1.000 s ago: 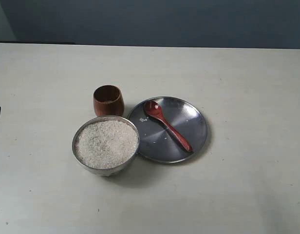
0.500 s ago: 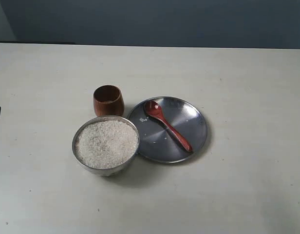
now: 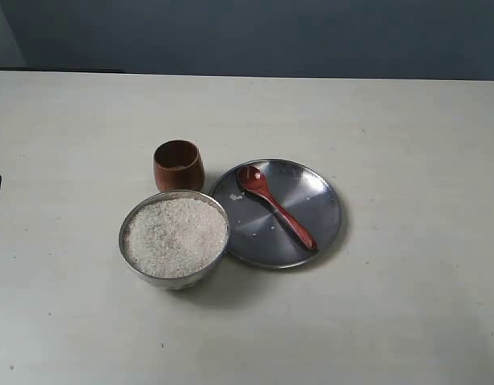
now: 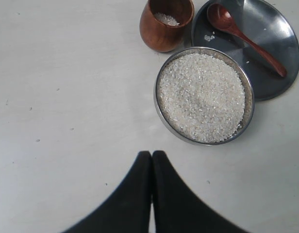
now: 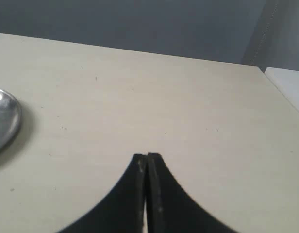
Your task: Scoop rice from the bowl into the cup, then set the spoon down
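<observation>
The spoon (image 3: pixel 276 206) lies on a flat metal plate (image 3: pixel 317 199) beside the rice (image 3: pixel 175 237)-filled bowl (image 3: pixel 163 280) and cup (image 3: pixel 179 168) on the counter (image 3: pixel 391 305), nothing covering it, while the left hand (image 4: pixel 152 154) and right hand (image 5: pixel 146 156) hang away, both pressed together.

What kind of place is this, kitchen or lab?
Probably a staged test bench, not a kitchen: bare pale table, blank dark wall behind, and only props on it: bowl of rice, wooden cup, spoon on a metal plate.
</observation>
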